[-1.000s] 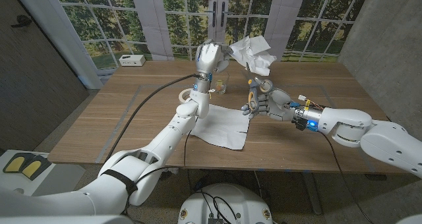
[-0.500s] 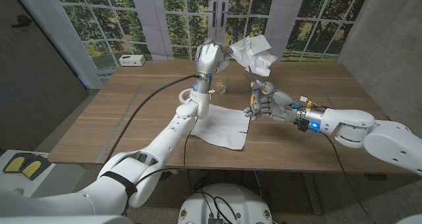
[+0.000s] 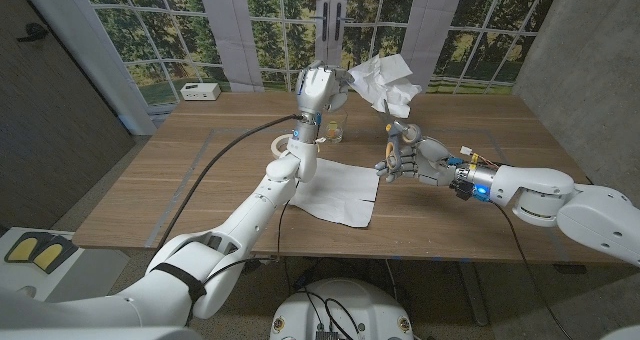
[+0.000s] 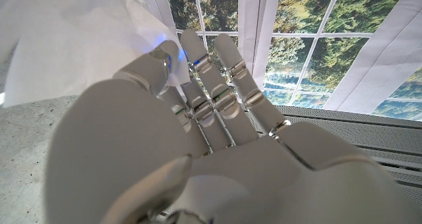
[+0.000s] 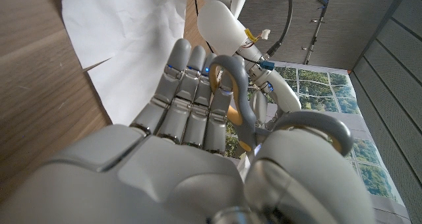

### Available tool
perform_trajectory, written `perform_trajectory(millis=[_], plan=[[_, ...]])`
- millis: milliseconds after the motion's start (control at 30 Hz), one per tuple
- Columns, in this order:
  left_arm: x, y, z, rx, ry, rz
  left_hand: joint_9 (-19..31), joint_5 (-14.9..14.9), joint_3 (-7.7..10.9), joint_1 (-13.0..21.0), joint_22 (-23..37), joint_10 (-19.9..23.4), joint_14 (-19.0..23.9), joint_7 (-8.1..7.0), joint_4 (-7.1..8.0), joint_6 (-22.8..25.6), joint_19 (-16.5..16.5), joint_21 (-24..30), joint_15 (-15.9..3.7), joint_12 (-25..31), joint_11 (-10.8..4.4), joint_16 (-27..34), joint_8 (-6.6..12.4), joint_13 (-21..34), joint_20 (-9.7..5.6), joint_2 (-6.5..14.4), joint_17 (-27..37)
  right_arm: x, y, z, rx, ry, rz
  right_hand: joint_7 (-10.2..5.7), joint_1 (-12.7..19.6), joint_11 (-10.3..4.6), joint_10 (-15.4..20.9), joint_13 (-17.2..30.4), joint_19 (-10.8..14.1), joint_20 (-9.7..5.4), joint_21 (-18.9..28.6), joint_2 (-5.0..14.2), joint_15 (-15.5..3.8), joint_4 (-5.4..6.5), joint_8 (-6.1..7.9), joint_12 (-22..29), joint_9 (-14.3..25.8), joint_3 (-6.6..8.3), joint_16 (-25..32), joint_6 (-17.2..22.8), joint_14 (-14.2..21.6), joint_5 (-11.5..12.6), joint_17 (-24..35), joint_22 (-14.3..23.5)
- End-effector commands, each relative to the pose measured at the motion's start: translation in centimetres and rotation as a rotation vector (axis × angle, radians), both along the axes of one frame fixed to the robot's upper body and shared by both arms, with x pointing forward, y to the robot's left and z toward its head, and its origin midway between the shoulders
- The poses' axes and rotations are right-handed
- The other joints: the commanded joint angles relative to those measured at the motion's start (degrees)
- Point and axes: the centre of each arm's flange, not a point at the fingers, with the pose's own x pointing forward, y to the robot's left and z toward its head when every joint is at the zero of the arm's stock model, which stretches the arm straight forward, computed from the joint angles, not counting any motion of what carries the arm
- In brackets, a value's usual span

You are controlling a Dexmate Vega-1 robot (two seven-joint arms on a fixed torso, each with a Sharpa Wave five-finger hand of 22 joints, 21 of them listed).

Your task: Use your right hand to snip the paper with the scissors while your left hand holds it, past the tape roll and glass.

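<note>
Your right hand has its fingers through the scissors, blades pointing up at the paper held high in your left hand, far side. Bring the blades squarely onto the hanging edge before closing. Another white sheet lies on the wooden surface; windows stand beyond.

Both arms are clad in glossy white rounded shells; the left arm carries a black band near the shoulder and a black cable running alongside it to the wrist. The left hand and right hand are pale grey with segmented fingers, small blue lights glowing at the fingers. The right wrist shows a dark collar with a blue light, orange marks and loose thin wires.
</note>
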Motion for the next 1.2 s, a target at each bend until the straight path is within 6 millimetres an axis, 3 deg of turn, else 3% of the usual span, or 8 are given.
perform_trajectory(millis=[33, 267, 300, 400, 1033, 1067, 1100, 1200], plan=[[-0.31, 0.01, -0.15, -0.003, -0.003, -0.009, 0.1, 0.2, 0.43, 0.2, 0.2, 0.1, -0.3, 0.09, 0.00, -0.2, -0.2, 0.3, 0.03, 0.4, -0.51, -0.1, 0.31, 5.6, -3.19, 0.4, 0.2, 0.06, -0.23, -0.09, 0.014, 0.000, -0.015, 1.18, 0.8, -0.09, 0.7, 0.0, 0.7, -0.29, -0.1, 0.44, -1.06, -0.38, 0.07, 0.3, -0.1, 0.03, -0.1, -0.5, -0.7, -0.1, 0.0, 0.1], [-0.37, -0.06, -0.18, -0.010, -0.001, -0.014, 0.1, 0.2, 0.46, 0.2, 0.2, 0.0, -0.3, 0.18, 0.01, -0.3, -0.3, 0.4, 0.04, 0.4, -0.50, -0.1, 0.32, 5.6, -3.17, 0.4, 0.2, 0.17, -0.03, -0.10, 0.023, 0.000, -0.013, 1.22, 4.8, -0.48, 1.1, 0.0, 1.1, -0.43, -0.2, 3.38, -1.55, -2.01, 0.25, 0.5, -0.5, 2.20, 0.1, 0.3, -0.1, -0.5, -0.1, 0.3], [-0.36, -0.07, -0.18, -0.010, -0.001, -0.015, 0.1, 0.2, 0.46, 0.2, 0.2, 0.0, -0.3, 0.16, 0.00, -0.3, -0.3, 0.4, 0.04, 0.4, -0.50, -0.1, 0.34, 5.6, -3.18, 0.4, 0.2, 0.17, -0.02, -0.09, 0.017, -0.004, -0.014, 1.13, 8.2, -0.47, 1.2, -0.1, 1.1, -0.51, -0.3, 4.94, -1.69, -3.67, 0.25, 0.4, -0.9, 3.81, 0.3, 0.4, 0.0, -1.0, -0.1, 0.4], [-0.35, -0.07, -0.16, -0.013, 0.000, -0.016, 0.1, 0.2, 0.47, 0.1, 0.2, 0.0, -0.3, 0.17, 0.03, -0.3, -0.3, 0.4, 0.04, 0.4, -0.50, -0.1, 0.34, 5.6, -3.16, 0.4, 0.2, 0.16, -0.03, -0.03, 0.020, -0.006, -0.013, 1.24, 10.7, -0.71, 1.7, -0.2, 1.3, -0.75, -0.2, 6.33, -2.04, -4.87, 0.55, 0.6, -0.6, 5.09, 0.5, 0.5, 0.2, -1.8, 0.0, 0.4], [-0.56, -0.06, -0.36, -0.017, -0.002, -0.019, 0.2, 0.2, 0.53, 0.1, 0.2, 0.0, -0.4, 0.21, -0.01, -0.3, -0.6, 0.7, 0.02, 0.4, -0.49, -0.1, 0.50, 5.6, -3.17, 0.4, 0.2, 0.10, -0.36, 0.07, 0.034, -0.010, -0.025, 1.03, 12.5, -0.94, 2.3, -0.1, 1.4, -1.15, 0.0, 7.06, -2.55, -6.03, 0.85, 0.9, -1.0, 5.87, 0.8, 1.2, 0.5, -4.1, 0.1, 0.6], [-0.58, -0.06, -0.39, -0.016, -0.002, -0.018, 0.2, 0.2, 0.54, 0.1, 0.2, 0.0, -0.5, 0.25, 0.00, -0.4, -0.6, 0.7, 0.03, 0.4, -0.49, -0.1, 0.49, 5.6, -3.14, 0.4, 0.2, 0.11, -0.36, 0.07, 0.033, -0.011, -0.029, 0.96, 13.2, -1.12, 2.7, -0.1, 1.4, -1.18, 0.1, 7.94, -2.67, -6.22, 0.84, 1.1, -1.3, 6.41, 1.0, 1.7, 0.6, -4.4, 0.2, 0.6], [-0.60, -0.06, -0.42, -0.017, -0.001, -0.021, 0.2, 0.2, 0.54, 0.1, 0.2, 0.0, -0.5, 0.25, 0.00, -0.4, -0.6, 0.7, 0.03, 0.4, -0.49, -0.1, 0.48, 5.7, -3.14, 0.4, 0.2, 0.11, -0.35, 0.05, 0.037, -0.011, -0.030, 0.80, 15.9, -1.23, 3.1, -0.2, 1.4, -1.34, 0.4, 9.87, -2.99, -7.39, 0.95, 1.2, -1.7, 8.09, 1.5, 2.1, 1.0, -5.3, 0.5, 0.7], [-0.65, 0.01, -0.46, -0.018, -0.002, -0.020, 0.2, 0.2, 0.56, 0.1, 0.2, -0.1, -0.5, 0.17, -0.01, -0.4, -0.6, 0.7, 0.02, 0.4, -0.51, -0.1, 0.51, 5.6, -3.12, 0.4, 0.2, 0.10, -0.23, 0.03, 0.042, -0.007, -0.035, 0.78, 23.1, -2.38, 4.8, 0.8, 1.5, -1.82, 1.7, 12.58, -4.44, -10.30, 1.77, 2.6, -2.1, 12.10, 2.9, 3.5, 1.7, -6.2, 1.4, 1.0]])
